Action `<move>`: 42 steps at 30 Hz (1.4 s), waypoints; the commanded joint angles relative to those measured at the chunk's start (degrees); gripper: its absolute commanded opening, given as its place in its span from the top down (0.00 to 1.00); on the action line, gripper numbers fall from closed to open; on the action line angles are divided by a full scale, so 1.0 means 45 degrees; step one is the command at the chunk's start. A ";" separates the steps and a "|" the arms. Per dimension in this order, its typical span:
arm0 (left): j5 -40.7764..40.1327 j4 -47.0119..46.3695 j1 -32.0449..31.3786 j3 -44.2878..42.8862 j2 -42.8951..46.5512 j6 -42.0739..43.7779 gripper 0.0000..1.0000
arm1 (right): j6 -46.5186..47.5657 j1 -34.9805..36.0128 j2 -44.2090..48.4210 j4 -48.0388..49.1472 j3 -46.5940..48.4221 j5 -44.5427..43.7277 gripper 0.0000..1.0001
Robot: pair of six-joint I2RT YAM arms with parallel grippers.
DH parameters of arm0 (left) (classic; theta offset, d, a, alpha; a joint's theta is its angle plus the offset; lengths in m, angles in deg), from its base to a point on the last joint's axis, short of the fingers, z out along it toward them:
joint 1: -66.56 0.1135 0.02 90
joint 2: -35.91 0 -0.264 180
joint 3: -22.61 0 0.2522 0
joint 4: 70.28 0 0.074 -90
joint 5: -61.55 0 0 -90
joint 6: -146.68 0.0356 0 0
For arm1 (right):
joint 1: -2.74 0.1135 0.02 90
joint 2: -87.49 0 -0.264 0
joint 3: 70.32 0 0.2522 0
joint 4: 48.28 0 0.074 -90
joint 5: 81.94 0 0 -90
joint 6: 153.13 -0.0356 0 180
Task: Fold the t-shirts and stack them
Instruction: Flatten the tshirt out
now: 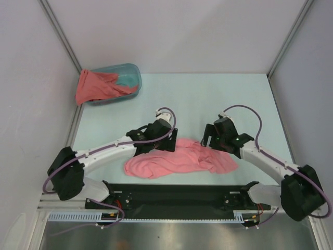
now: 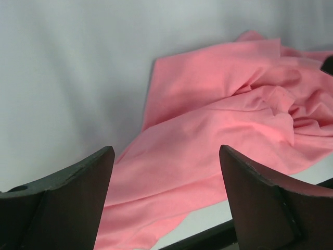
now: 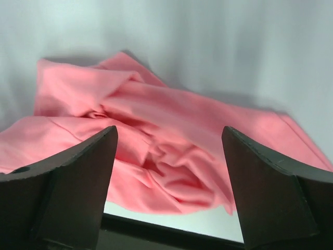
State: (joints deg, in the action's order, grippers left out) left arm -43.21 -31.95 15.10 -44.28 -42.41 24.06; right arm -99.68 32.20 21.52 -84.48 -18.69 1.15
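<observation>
A light salmon-pink t-shirt (image 1: 177, 160) lies crumpled on the table near the front edge. It partly fills the left wrist view (image 2: 218, 135) and the right wrist view (image 3: 156, 140). My left gripper (image 1: 165, 141) hovers over its far left part, open and empty. My right gripper (image 1: 212, 140) hovers over its far right part, open and empty. A darker coral-red t-shirt (image 1: 96, 86) hangs out of a teal tub (image 1: 130, 78) at the back left.
The pale table (image 1: 208, 99) is walled by white panels at the back and on both sides. A black rail (image 1: 177, 195) runs along the near edge, close to the pink shirt.
</observation>
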 commanded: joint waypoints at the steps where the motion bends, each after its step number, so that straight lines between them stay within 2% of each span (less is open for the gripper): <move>1: 0.0858 0.0261 -0.0009 -0.1064 -0.0933 0.1779 0.13 | 0.1384 -0.0022 -0.1332 0.0865 0.1583 0.1419 0.12; 5: 0.1211 0.0105 -0.0009 -0.0852 -0.1422 0.2152 0.15 | 0.1911 0.0154 -0.2739 0.1079 0.2345 0.1947 0.14; 11: 0.1483 -0.0324 -0.0009 -0.0032 -0.1734 0.2035 0.30 | 0.2322 0.0855 -0.4553 0.1333 0.3029 0.2007 0.24; 14: 0.1329 -0.0579 -0.0009 0.0145 -0.1988 0.1976 0.44 | 0.2323 0.0994 -0.5413 0.1216 0.3497 0.1695 0.34; 15: 0.1231 -0.0598 0.0010 0.0126 -0.2028 0.1995 0.54 | 0.2284 0.0975 -0.5572 0.1197 0.3576 0.1694 0.40; 16: 0.1153 -0.0579 0.0030 0.0029 -0.2048 0.2015 0.58 | 0.2264 0.0936 -0.5728 0.1274 0.3655 0.1694 0.52; 17: 0.1055 -0.0579 0.0068 -0.0011 -0.2048 0.2034 0.63 | 0.2225 0.0897 -0.5845 0.1314 0.3694 0.1597 0.56; 18: 0.0861 -0.0560 0.0108 -0.0089 -0.2028 0.2073 0.74 | 0.2186 0.0877 -0.5943 0.1314 0.3810 0.1557 0.60; 20: 0.0665 -0.0501 0.0419 -0.0459 -0.1989 0.2326 0.87 | 0.2186 0.0663 -0.5906 0.1314 0.3948 0.1073 0.62; 21: 0.0412 -0.0250 0.0575 -0.0634 -0.1931 0.2424 1.00 | 0.2225 0.0546 -0.5789 0.1275 0.4180 0.0972 0.64; 24: -0.0057 0.0219 0.1453 -0.1765 -0.1484 0.2931 1.00 | 0.2478 -0.0020 -0.5652 0.0886 0.4883 0.0873 0.75; 25: -0.0252 0.0396 0.1881 -0.2581 -0.1269 0.3281 1.00 | 0.2595 -0.0408 -0.5632 0.0420 0.5601 0.0912 0.82; 28: -0.1148 0.0982 0.2411 -0.4494 -0.0199 0.4042 1.00 | 0.3044 -0.0957 -0.5516 -0.0770 0.7532 0.0757 0.95; 31: -0.1834 0.1101 0.2451 -0.5555 0.1459 0.4494 1.00 | 0.3513 -0.1212 -0.4990 -0.1709 0.8710 0.0347 1.00; 33: -0.1798 0.1101 0.2432 -0.5461 0.2556 0.4263 1.00 | 0.3669 -0.1369 -0.4521 -0.2122 0.9493 0.0132 1.00; 36: -0.1018 0.0906 0.2432 -0.4001 0.4880 0.3365 1.00 | 0.3632 -0.1389 -0.3330 -0.2378 0.9341 -0.0045 1.00; 37: -0.0900 0.0905 0.2451 -0.2894 0.5582 0.2647 1.00 | 0.3554 -0.1350 -0.2979 -0.2377 0.9107 0.0284 1.00; 39: -0.0587 0.1061 0.2452 -0.1464 0.7749 0.1088 1.00 | 0.3146 -0.1350 -0.2139 -0.2280 0.8034 0.0792 1.00; 40: -0.0548 0.1216 0.2432 0.0013 0.8492 0.0478 1.00 | 0.2930 -0.1330 -0.1846 -0.1990 0.7489 0.1375 0.99; 42: -0.0489 0.2210 0.2451 0.1466 1.0738 -0.1391 1.00 | 0.2617 -0.1136 -0.0928 -0.1250 0.5810 0.1884 0.92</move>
State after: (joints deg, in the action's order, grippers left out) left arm -47.21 -30.24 26.21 -47.73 0.21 31.01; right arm -85.89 26.12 14.52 -90.27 14.99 5.01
